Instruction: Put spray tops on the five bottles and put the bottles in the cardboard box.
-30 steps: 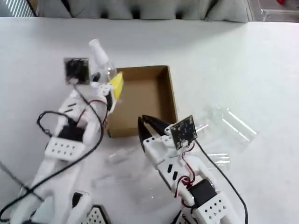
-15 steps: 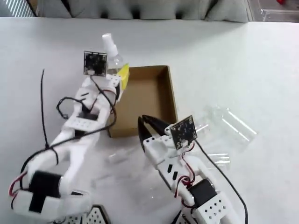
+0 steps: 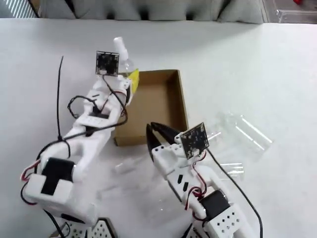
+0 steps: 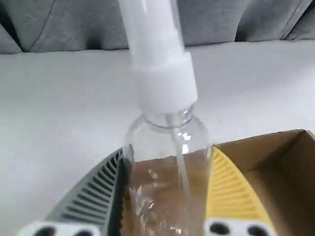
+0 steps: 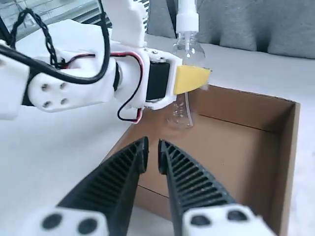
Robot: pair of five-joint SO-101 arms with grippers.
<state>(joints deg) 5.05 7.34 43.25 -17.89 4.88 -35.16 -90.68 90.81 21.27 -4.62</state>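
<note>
A clear bottle (image 3: pixel 124 58) with a white spray top (image 4: pixel 160 73) is held upright by my left gripper (image 3: pixel 128 79), shut on its body between a grey and a yellow finger (image 4: pixel 231 191). It hangs over the far left corner of the open cardboard box (image 3: pixel 153 104). The right wrist view has the same bottle (image 5: pixel 186 49) above the box wall (image 5: pixel 236 147). My right gripper (image 3: pixel 157 130) sits at the box's near edge, its black fingers (image 5: pixel 123 177) a narrow gap apart with nothing between them.
Clear bottles without tops lie on the table to the right of the box (image 3: pixel 245 130), and another one lies in front of it (image 3: pixel 130 166). Grey cushions line the table's far edge (image 4: pixel 246 22).
My left arm has carried the bottle to the right, from beside the box to over its far left corner. The right arm has stayed still.
</note>
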